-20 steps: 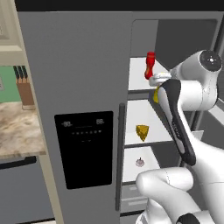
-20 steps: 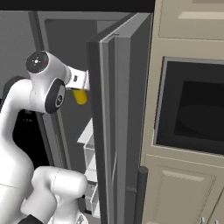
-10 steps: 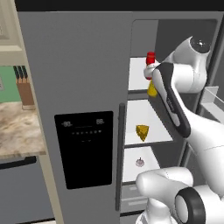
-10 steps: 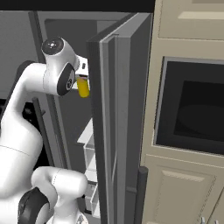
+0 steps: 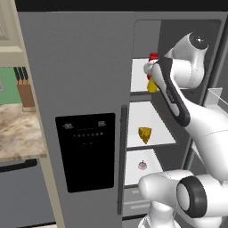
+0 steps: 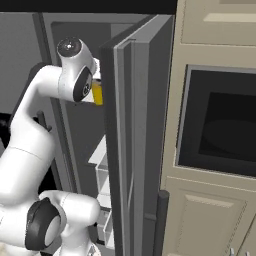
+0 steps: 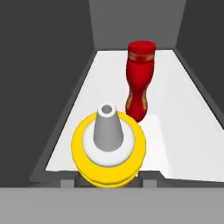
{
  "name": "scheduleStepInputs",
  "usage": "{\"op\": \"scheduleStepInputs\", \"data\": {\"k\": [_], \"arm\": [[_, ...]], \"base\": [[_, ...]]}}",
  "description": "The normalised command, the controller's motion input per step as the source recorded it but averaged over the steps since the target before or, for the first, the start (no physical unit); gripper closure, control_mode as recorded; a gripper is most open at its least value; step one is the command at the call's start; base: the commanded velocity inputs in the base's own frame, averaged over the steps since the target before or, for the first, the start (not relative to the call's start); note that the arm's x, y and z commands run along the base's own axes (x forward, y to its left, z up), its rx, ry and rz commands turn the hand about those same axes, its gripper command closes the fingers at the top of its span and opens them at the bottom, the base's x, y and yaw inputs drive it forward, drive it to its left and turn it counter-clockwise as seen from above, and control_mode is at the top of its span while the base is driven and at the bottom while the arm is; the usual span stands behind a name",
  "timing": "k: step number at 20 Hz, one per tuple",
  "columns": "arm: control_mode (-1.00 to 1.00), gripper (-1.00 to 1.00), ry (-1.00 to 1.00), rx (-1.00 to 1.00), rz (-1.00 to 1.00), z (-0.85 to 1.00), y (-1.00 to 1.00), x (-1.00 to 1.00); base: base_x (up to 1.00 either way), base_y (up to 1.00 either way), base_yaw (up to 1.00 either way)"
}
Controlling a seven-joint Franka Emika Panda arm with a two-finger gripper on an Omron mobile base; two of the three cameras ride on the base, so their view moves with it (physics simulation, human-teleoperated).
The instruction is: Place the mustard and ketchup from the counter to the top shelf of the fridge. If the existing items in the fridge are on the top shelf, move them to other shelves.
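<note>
Hand grips one mustard bottle at the near edge of the top shelf inside the open fridge. One ketchup bottle stands upright farther back on that shelf. One cheese wedge sits on the shelf below, one small bulb lower still.

In the left base view the white arm covers most of the mustard, so just a bit of yellow shows. The ketchup peeks out too, only its red top. In the right base view the open door of the fridge hides all but a small yellow strip of the bottle. In the hand view the mustard's bottom part is cut off, and only the tips of the fingers show (open or closed, hard to say)
</note>
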Motion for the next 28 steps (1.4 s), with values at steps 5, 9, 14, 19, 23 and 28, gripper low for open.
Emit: {"op": "scheduleStepInputs", "data": {"k": [5,9,14,19,23,28], "arm": [[-1.00,1.00,-0.02,0.00,0.00,0.00,0.03,0.48],[-1.00,1.00,0.00,0.00,0.00,-0.06,0.05,0.26],[-1.00,1.00,0.00,0.00,0.00,-0.17,0.11,0.22],[-1.00,1.00,0.00,0.00,0.00,-0.39,0.08,0.07],[-1.00,1.00,0.00,0.00,0.00,-0.32,0.07,0.09],[-1.00,1.00,-0.02,0.00,0.00,-0.20,0.17,0.38]], "base": [[0.00,0.00,0.00],[0.00,0.00,0.00],[0.00,0.00,0.00],[0.00,0.00,0.00],[0.00,0.00,0.00],[0.00,0.00,0.00]]}}
